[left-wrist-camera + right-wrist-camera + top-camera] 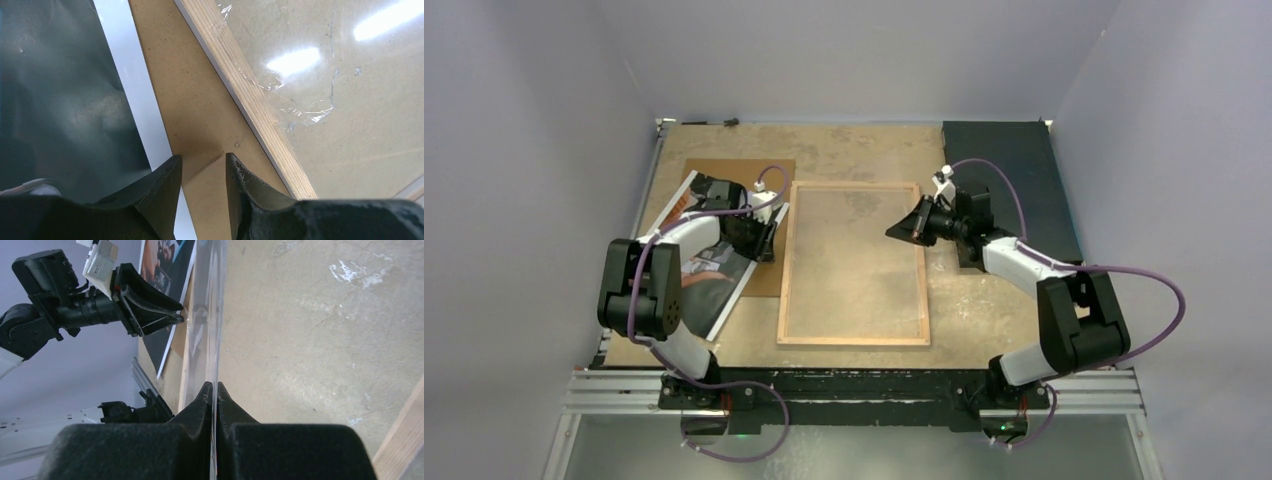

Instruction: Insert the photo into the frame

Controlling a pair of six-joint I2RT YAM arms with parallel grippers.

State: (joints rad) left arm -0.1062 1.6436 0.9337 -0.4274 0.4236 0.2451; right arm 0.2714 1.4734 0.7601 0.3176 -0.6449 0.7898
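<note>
- The large rectangular picture frame lies flat in the middle of the worn tan bench. Its light-wood back faces up, and its clear pane reflects the ceiling lights.
- The large glossy photo is dark, with orange-brown and white patches and a white border. It lies face up to the left of the frame, on a plain brown backing board, and the left arm reaches across part of it.
- A strip of the backing board shows between the photo's right border and the frame's left rail, so photo and frame lie apart.
- The left fingers stand a little apart over that strip with their tips pointed down at the board and nothing between them. Whether the tips touch the board cannot be told.
- The right fingers are at the frame's right side, pressed together on the thin edge of the clear pane.
- A black rectangular mat lies at the far right corner of the bench, behind the right arm.
</note>
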